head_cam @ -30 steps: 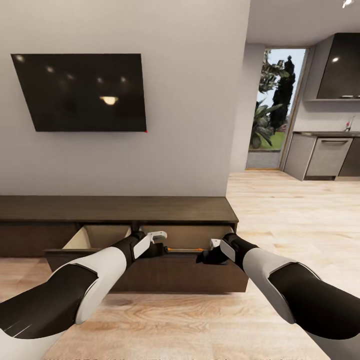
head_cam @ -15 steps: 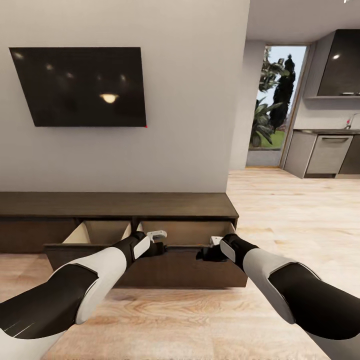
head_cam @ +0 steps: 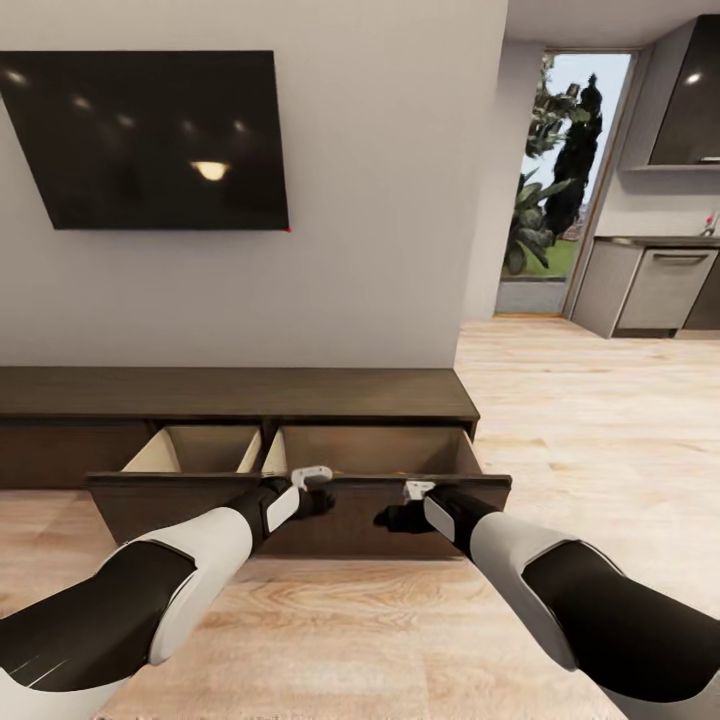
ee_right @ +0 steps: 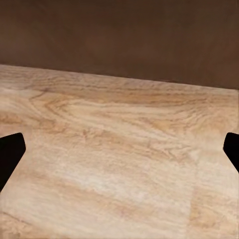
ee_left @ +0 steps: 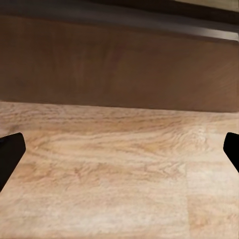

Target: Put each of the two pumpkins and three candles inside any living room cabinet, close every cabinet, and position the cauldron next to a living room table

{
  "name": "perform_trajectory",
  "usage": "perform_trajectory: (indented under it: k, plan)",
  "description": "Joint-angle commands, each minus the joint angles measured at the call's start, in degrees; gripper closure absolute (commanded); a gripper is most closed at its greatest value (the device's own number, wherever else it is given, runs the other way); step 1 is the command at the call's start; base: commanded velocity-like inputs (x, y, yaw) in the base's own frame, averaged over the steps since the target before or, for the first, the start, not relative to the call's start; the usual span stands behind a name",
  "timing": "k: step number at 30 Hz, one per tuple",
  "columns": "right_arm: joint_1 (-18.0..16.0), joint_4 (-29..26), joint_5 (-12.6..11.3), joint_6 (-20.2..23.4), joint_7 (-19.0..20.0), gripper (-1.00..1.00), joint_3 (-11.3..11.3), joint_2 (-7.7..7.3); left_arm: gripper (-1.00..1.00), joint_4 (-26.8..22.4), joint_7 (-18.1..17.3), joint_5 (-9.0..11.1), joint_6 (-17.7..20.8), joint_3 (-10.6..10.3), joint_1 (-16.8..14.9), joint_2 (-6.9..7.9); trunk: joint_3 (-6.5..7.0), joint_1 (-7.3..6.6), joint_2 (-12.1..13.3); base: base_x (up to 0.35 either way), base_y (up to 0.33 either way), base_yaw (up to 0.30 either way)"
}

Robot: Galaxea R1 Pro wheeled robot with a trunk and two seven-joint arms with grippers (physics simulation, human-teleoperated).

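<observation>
The cabinet (head_cam: 230, 392) runs low along the wall, with two drawers pulled out side by side. Both show pale interiors, the left drawer (head_cam: 205, 450) and the right drawer (head_cam: 370, 450); nothing is visible inside them from here. My left gripper (head_cam: 324, 500) and right gripper (head_cam: 383, 518) hang close together just in front of the right drawer's dark front. In the wrist views, the left gripper (ee_left: 119, 152) and right gripper (ee_right: 119, 152) are open, with only plank floor and the drawer front (ee_left: 119, 64) between their fingers. Pumpkins, candles, cauldron and table are out of view.
A black TV (head_cam: 150, 140) hangs on the wall above the cabinet. To the right, light wood floor (head_cam: 600, 420) runs towards a glass door (head_cam: 565, 180) and grey kitchen units (head_cam: 675, 290).
Both grippers have drawn back from over the right drawer's edge and now sit lower, in front of its face. The orange shape seen inside the drawer is now hidden. The camera has also shifted.
</observation>
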Motion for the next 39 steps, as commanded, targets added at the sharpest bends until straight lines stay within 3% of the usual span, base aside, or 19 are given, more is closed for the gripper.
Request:
perform_trajectory:
  k: [1, 4, 14, 19, 24, 31, 39]
  plan:
    - [0.0, 0.1, -0.4, -0.3, 0.2, -1.0, 0.5, 0.07, -1.0, -0.1, 0.3, 0.6, -0.4, -0.4, 0.2, 0.02, -0.28, 0.01, 0.0, 0.0, 0.0, 0.0]
    - [0.3, 0.1, -0.5, -2.8, 0.3, -1.0, 0.4, 0.2, -1.0, -0.1, 0.3, 0.6, -4.1, -0.4, 0.8, 0.12, -0.95, 0.08, -0.1, 0.0, 0.0, 0.0]
    - [3.2, 0.2, -0.7, -9.0, 0.3, -1.0, 0.3, -0.26, -1.0, -0.2, 0.3, 0.6, -7.4, -0.5, 3.0, 0.42, -3.16, 0.34, -0.2, 0.0, 0.0, 0.0]
    - [6.5, 0.1, -0.8, -14.3, 0.3, -1.0, 0.3, -0.87, -1.0, -0.1, 0.4, 0.7, -12.9, -0.4, 3.8, 0.43, -4.27, 0.47, -0.3, 0.0, 0.0, 0.0]
    - [7.8, 0.1, -0.7, -17.0, 0.3, -1.0, 0.3, -0.94, -1.0, -0.2, 0.4, 0.8, -14.6, -0.3, 4.5, 0.5, -5.38, 0.6, -0.4, 0.0, 0.0, 0.0]
    - [9.1, 0.1, -0.8, -18.2, 0.3, -1.0, 0.3, -0.96, -1.0, -0.2, 0.4, 0.7, -17.0, -0.4, 6.5, 0.52, -5.38, 0.6, -0.4, 0.0, 0.0, 0.0]
    - [11.4, 0.1, -0.7, -26.8, 0.3, -1.0, 0.3, -1.67, -1.0, -0.1, 0.8, -0.1, -23.0, -0.5, 9.6, 0.51, -6.71, 0.75, -0.4, 0.0, 0.0, 0.0]
